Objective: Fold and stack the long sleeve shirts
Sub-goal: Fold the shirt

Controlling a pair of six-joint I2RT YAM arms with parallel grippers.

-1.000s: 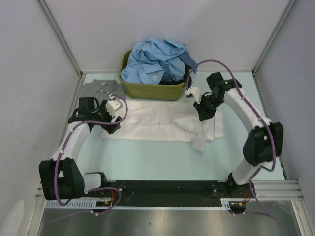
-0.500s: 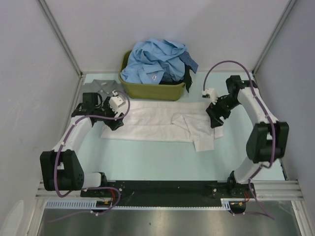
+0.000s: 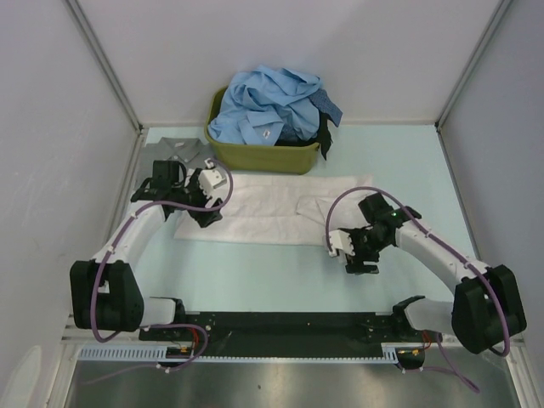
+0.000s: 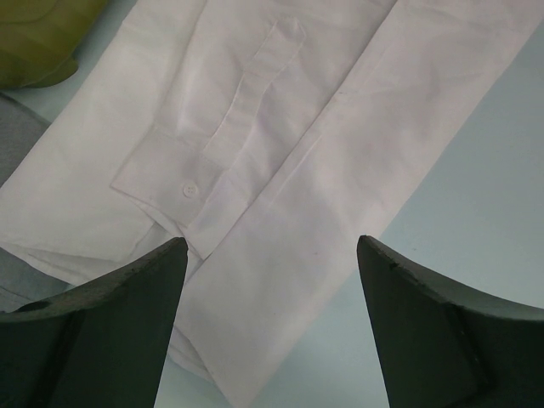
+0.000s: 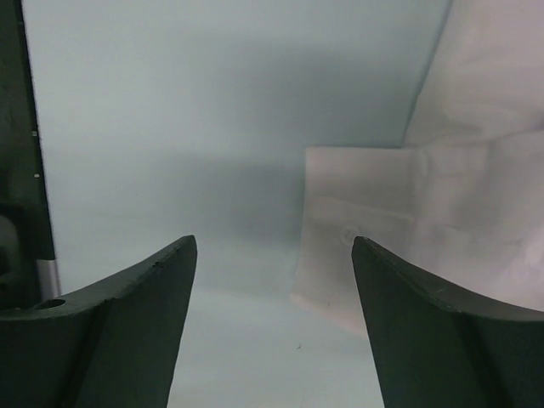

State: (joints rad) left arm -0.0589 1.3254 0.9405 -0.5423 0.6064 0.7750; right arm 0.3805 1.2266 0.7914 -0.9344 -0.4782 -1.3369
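The white long sleeve shirt [image 3: 272,208] lies flat across the middle of the table, one sleeve folded back over its right half. My left gripper [image 3: 204,214] hovers open over its left end; in the left wrist view the buttoned cuff [image 4: 189,191] lies just beyond the left gripper [image 4: 272,246]. My right gripper [image 3: 360,260] stands open at the shirt's near right corner. In the right wrist view a white cuff [image 5: 365,246] lies ahead of the right gripper [image 5: 274,242], nothing between its fingers. Light blue shirts [image 3: 270,104] and a dark one [image 3: 328,127] fill the tub. A grey shirt [image 3: 174,151] lies at back left.
The olive-green tub [image 3: 263,157] stands at the back centre, just beyond the white shirt. Its edge [image 4: 34,38] shows at the top left of the left wrist view, with grey cloth [image 4: 15,144] below it. White walls enclose the table on three sides.
My right gripper opened, let go of the white sleeve and moved toward the front to the shirt's near right corner. The left gripper shifted slightly to the right.
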